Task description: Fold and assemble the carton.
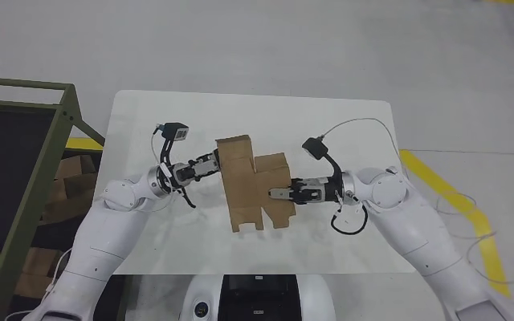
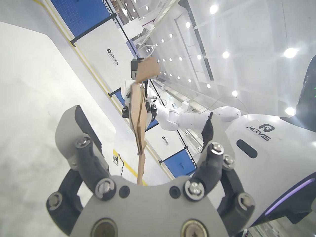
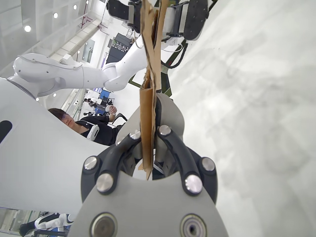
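A flattened brown carton (image 1: 249,180) hangs above the white table (image 1: 321,120), between both arms. My right gripper (image 1: 279,193) is shut on its right-hand edge; in the right wrist view the cardboard (image 3: 148,114) runs edge-on between the closed fingers (image 3: 170,109) of that gripper (image 3: 150,109). My left gripper (image 1: 212,163) stands open at the carton's left edge. In the left wrist view the board (image 2: 138,122) passes edge-on between the spread fingers (image 2: 74,124) of the left gripper (image 2: 143,115) without touching them. The left gripper (image 3: 158,13) also appears beyond the carton in the right wrist view, straddling it.
A green-framed rack (image 1: 44,152) with stacked cardboard stands off the table's left side. Yellow floor tape (image 1: 450,201) runs to the right. Bare table surface (image 1: 321,241) lies around and under the carton.
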Controlling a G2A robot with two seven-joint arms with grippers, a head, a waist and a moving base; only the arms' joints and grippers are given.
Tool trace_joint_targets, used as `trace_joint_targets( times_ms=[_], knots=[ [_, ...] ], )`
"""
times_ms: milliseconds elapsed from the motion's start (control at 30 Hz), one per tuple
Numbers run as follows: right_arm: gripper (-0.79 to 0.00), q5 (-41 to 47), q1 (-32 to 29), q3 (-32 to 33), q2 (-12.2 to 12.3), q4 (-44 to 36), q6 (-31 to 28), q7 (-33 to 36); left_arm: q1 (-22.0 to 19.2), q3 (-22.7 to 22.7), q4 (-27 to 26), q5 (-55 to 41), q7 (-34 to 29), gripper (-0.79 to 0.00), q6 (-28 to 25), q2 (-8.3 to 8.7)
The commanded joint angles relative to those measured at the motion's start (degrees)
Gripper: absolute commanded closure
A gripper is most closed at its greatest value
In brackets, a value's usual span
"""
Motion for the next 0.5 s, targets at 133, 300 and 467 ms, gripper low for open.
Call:
trace_joint_targets(
  times_ms=[133, 300, 467],
  knots=[
    [0.0, 1.5, 0.4, -0.3, -0.1, 0.5, -0.1, 1.7, -0.7, 0.6, 1.4, 1.1, 1.1, -0.705, -1.9, -0.27],
    [0.0, 2.9, 1.0, -0.7, -0.3, 1.0, -0.4, 3.2, -1.1, 1.4, 2.1, 0.1, 0.1, -0.363, -3.4, -0.44],
    [0.0, 3.0, 1.5, -1.0, -0.5, 1.0, -0.2, 3.8, -1.7, 2.0, 2.4, 0.1, 0.4, -0.357, -3.9, -0.6]
  ],
)
